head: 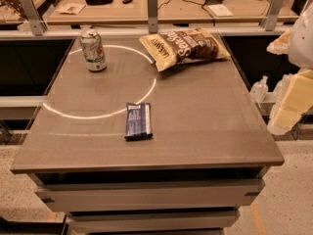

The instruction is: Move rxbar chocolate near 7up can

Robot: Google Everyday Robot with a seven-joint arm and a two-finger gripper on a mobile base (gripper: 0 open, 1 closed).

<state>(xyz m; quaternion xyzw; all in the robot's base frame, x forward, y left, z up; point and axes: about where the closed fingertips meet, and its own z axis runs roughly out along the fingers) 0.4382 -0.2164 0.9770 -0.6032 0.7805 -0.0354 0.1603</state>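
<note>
The flat dark blue rxbar chocolate (138, 121) lies near the front of the grey-brown table (210, 131), well apart from the upright whitish-green aluminium 7up can (93, 50) at back left. The pale gripper (292, 99) hangs beyond the table's right edge (fully open). It would do best to come down over the bar's middle and grip across its narrow width.

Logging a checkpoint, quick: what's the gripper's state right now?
The gripper is at the right edge, beside the table; it is fully open; the rxbar chocolate lies on the table, unheld.
</note>
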